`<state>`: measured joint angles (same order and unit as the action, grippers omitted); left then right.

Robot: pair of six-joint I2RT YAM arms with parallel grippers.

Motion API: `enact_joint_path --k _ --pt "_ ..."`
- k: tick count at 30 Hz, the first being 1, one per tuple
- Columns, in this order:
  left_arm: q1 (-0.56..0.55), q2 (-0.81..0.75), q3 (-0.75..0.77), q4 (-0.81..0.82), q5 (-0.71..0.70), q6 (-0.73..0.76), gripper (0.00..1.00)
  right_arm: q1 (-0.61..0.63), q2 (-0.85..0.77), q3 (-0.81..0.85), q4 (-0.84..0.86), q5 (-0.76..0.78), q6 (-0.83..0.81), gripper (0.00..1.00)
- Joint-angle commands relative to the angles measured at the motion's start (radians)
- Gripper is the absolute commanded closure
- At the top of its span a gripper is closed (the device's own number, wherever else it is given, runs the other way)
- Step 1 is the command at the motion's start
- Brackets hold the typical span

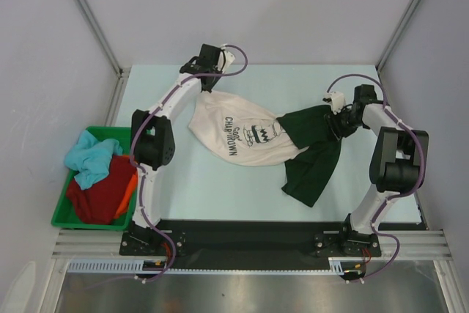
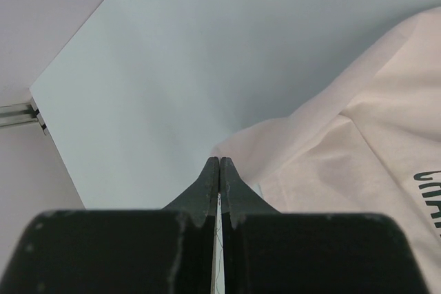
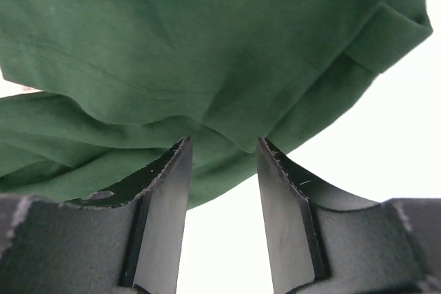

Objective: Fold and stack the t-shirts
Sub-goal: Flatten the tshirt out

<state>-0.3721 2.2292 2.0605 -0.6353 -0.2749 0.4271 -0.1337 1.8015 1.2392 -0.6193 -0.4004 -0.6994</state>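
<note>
So the pale table (image 1: 220, 196) is taking up most of the space in front of me, and two shirts are lying spread across the middle of it.

The cream t-shirt (image 1: 234, 133) is the bigger of the two, with its black lettering and drawing facing up. It's narrowing to a point at its far left corner, where it's running up to my left jaws. Those are pressed fully together and pinching that thin cream edge (image 2: 358, 156) right at the tips.

The dark green t-shirt (image 1: 311, 159) is lying just right of it. Its left part is overlapping the cream one's right end, and the rest is trailing toward the near side of the table. Its upper right end is lying under my right jaws. Those are standing roughly half apart, with green cloth (image 3: 172, 46) lying beneath the tips, not yet gripped. The gap further back is showing bare.

Off the table's left edge a green bin (image 1: 58, 218) is sitting with the leftovers heaped in it. A dark red t-shirt (image 1: 99, 196) is filling the near part, a light blue t-shirt (image 1: 91, 159) is crumpled on top toward the far end, and a sliver of an orange t-shirt (image 1: 126, 192) is peeking out along the right side.
</note>
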Motion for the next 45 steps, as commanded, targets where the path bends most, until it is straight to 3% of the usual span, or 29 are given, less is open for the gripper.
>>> enact_joint_path --k 1,16,30,39,45 --pt "-0.013 -0.06 -0.003 0.011 -0.018 -0.001 0.99 -0.018 0.009 0.045 0.01 0.002 0.006 0.53" --pt "-0.036 -0.036 0.007 0.014 -0.024 0.006 1.0 -0.033 0.048 0.029 0.016 -0.005 0.021 0.56" --pt "-0.037 -0.036 0.006 0.017 -0.03 0.006 1.0 -0.038 0.068 0.043 0.038 0.0 0.037 0.71" --pt "-0.04 -0.037 0.004 0.019 -0.037 0.007 1.0 -0.038 0.076 0.042 0.064 0.017 0.055 0.63" --pt "-0.044 -0.039 0.004 0.019 -0.043 0.009 0.99 -0.038 0.087 0.045 0.069 0.023 0.052 0.63"
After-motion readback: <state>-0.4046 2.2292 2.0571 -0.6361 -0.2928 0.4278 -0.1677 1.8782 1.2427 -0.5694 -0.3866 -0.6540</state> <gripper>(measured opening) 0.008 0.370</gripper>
